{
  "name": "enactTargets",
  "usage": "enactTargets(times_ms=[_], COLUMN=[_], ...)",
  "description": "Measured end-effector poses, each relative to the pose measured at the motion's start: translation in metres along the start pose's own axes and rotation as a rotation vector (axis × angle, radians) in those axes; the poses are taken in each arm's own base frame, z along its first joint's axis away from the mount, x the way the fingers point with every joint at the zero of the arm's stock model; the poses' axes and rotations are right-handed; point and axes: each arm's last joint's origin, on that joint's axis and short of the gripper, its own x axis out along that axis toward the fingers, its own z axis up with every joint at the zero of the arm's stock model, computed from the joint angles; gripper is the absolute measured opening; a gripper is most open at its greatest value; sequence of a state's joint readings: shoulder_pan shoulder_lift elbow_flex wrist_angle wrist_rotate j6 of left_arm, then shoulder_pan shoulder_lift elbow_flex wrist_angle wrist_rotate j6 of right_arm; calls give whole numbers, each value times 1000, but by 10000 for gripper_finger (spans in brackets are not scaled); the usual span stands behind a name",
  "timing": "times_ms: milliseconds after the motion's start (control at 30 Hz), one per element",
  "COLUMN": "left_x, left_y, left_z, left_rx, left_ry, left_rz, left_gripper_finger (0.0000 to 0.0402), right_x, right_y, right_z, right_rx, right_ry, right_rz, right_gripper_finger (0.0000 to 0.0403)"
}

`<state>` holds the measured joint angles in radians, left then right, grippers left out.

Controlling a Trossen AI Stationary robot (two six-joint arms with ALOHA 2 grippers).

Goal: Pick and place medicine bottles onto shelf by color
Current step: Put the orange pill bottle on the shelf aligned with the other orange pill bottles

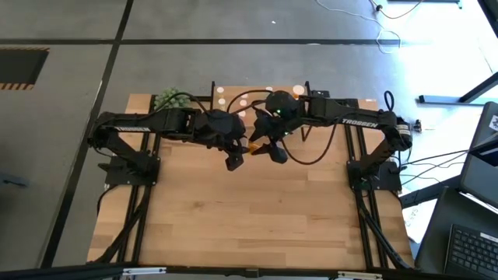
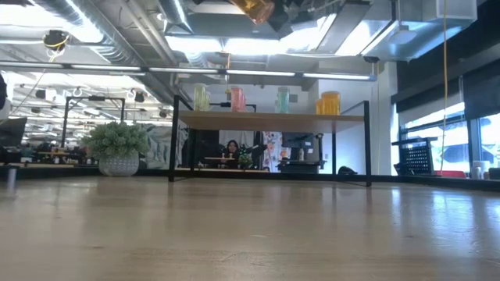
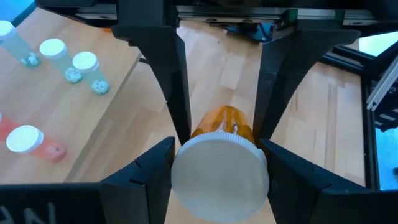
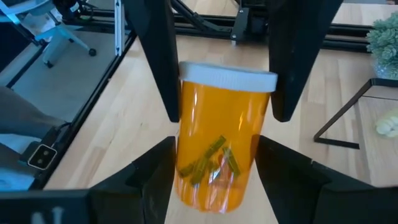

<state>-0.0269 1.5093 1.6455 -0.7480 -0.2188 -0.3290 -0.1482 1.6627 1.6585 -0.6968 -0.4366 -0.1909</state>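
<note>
Orange bottle (image 4: 221,140) clamped between left gripper (image 3: 217,134) and right gripper (image 4: 224,118); arm reads "TROSSEN"

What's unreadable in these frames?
- High view: dark arms cover much of the light-wood shelf on black legs; its small bottles uncountable.
- Low view: top edge crops the white-capped orange medicine bottle and the left claw and right claw gripping it.
- Right wrist view: green bits inside it too blurred to identify.

1 shelf (image 2: 269,120) — several bottles (image 2: 236,98) on it, 1 orange bottle (image 4: 221,146) aloft, 2 pincers (image 1: 253,150).
</note>
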Motion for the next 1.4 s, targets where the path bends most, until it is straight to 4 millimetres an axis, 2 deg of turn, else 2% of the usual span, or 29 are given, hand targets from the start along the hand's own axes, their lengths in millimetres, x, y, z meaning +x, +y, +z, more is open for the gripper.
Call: enactTargets(times_ms=[367, 700, 1400], left_x=[0, 0, 0], left_y=[0, 0, -2], left_z=[1, 0, 0], left_rx=[-1, -1, 56], left_ry=[-6, -6, -1], left_rz=[5, 7, -6], left_gripper_finger=[198, 198, 208], right_x=[13, 12, 11], right_y=[-5, -5, -5], right_z=[-3, -2, -2], right_rx=[41, 44, 54], right_ry=[19, 9, 4], right_rz=[13, 12, 11], right_gripper_finger=[218, 183, 187])
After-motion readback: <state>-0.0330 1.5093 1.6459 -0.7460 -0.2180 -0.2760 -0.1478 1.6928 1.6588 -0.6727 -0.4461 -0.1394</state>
